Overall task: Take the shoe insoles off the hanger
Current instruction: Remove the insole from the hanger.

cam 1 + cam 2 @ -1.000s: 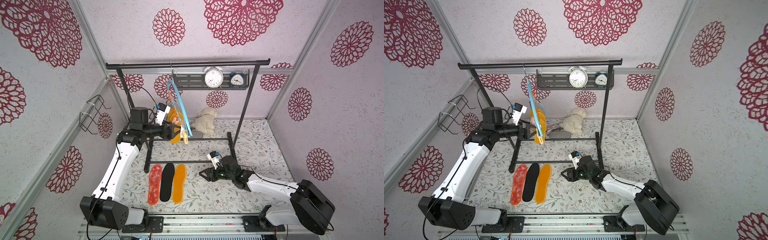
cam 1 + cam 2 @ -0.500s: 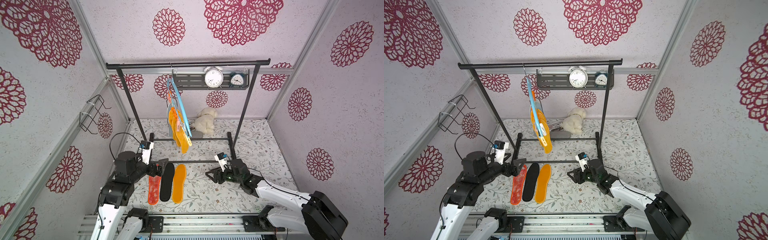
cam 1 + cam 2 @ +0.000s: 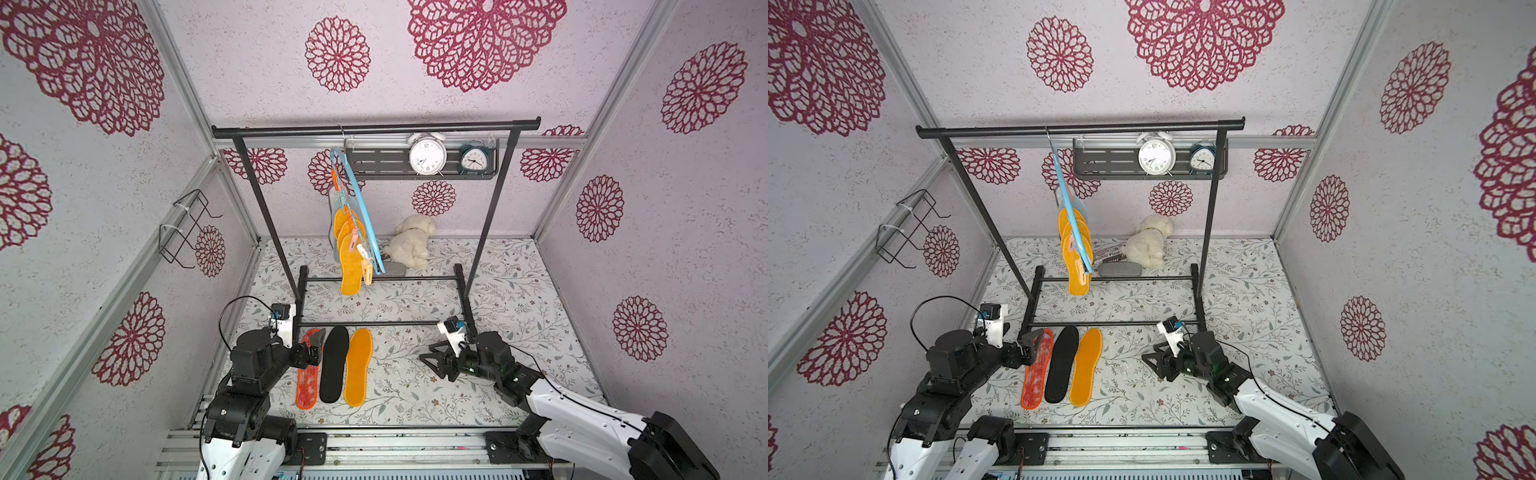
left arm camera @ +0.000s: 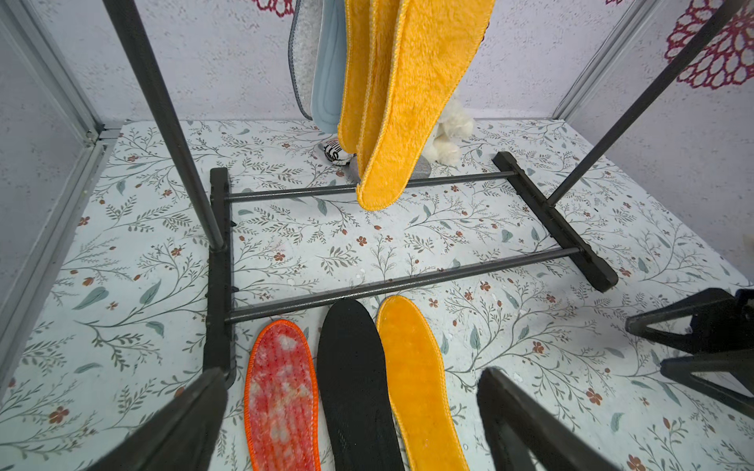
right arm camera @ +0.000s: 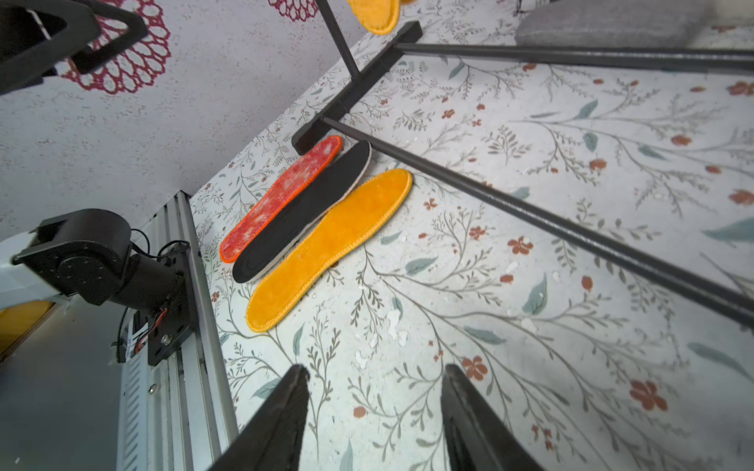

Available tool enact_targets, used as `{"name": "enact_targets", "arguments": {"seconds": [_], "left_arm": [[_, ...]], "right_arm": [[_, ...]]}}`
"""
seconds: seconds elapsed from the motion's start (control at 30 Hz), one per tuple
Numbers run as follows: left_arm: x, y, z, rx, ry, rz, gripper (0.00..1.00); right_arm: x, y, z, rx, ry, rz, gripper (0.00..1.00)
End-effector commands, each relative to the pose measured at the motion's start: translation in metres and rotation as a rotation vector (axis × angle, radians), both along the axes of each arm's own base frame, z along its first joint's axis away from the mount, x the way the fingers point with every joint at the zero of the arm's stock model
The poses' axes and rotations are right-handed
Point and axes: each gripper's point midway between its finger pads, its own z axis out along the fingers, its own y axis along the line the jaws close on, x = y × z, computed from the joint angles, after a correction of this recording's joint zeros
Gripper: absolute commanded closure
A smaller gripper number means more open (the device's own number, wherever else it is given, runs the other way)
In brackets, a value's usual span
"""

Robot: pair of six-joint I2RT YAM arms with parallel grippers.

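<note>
Floral floor (image 3: 415, 390) holds three insoles (image 3: 334, 365); only the top views show the hanger (image 3: 362, 212); left fingers (image 4: 179, 424) wide, right fingers (image 5: 281, 416) parted, empty.

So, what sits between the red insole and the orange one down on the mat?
The black insole, flat beside the red insole and the orange insole; both top views show it.

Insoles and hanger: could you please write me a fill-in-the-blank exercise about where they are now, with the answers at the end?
1. On the floor, the ____ insole lies between the red insole and the orange-yellow insole.
2. The hanger hangs from the top bar of the black ____.
3. The left gripper is ____ and holds nothing.
4. Exactly ____ insoles lie on the floor.
Missing words: black; rack; open; three.
</note>
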Motion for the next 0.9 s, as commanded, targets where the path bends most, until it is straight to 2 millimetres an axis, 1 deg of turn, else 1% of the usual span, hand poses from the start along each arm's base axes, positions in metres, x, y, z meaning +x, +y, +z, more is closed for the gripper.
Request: {"name": "enact_targets", "arguments": {"seconds": [0.0, 0.17, 0.3, 0.4, 0.47, 0.57, 0.67, 0.87], "left_arm": [[0.004, -0.004, 0.009, -0.021, -0.024, -0.019, 0.0], [0.001, -0.005, 0.01, -0.025, -0.036, -0.023, 0.0], [0.001, -0.007, 0.008, -0.028, -0.03, -0.036, 0.01], [0.002, -0.009, 0.008, -0.032, -0.028, -0.044, 0.01], [0.002, -0.01, 0.008, -0.034, -0.026, -0.048, 0.01], [0.002, -0.01, 0.007, -0.035, -0.021, -0.053, 0.02], [0.002, -0.012, 0.007, -0.038, -0.018, -0.062, 0.02], [0.002, -0.013, 0.006, -0.039, -0.015, -0.068, 0.02]], "right_arm": [[0.024, 0.022, 0.057, 0.077, -0.191, 0.08, 0.44], [0.072, 0.053, 0.1, 0.13, -0.293, 0.127, 0.43], [0.112, 0.075, 0.125, 0.171, -0.352, 0.15, 0.39], [0.137, 0.093, 0.145, 0.198, -0.4, 0.179, 0.37], [0.146, 0.105, 0.159, 0.227, -0.43, 0.212, 0.36], [0.155, 0.119, 0.174, 0.269, -0.454, 0.265, 0.36], [0.156, 0.131, 0.182, 0.313, -0.46, 0.325, 0.36], [0.17, 0.15, 0.184, 0.326, -0.462, 0.35, 0.36]]}}
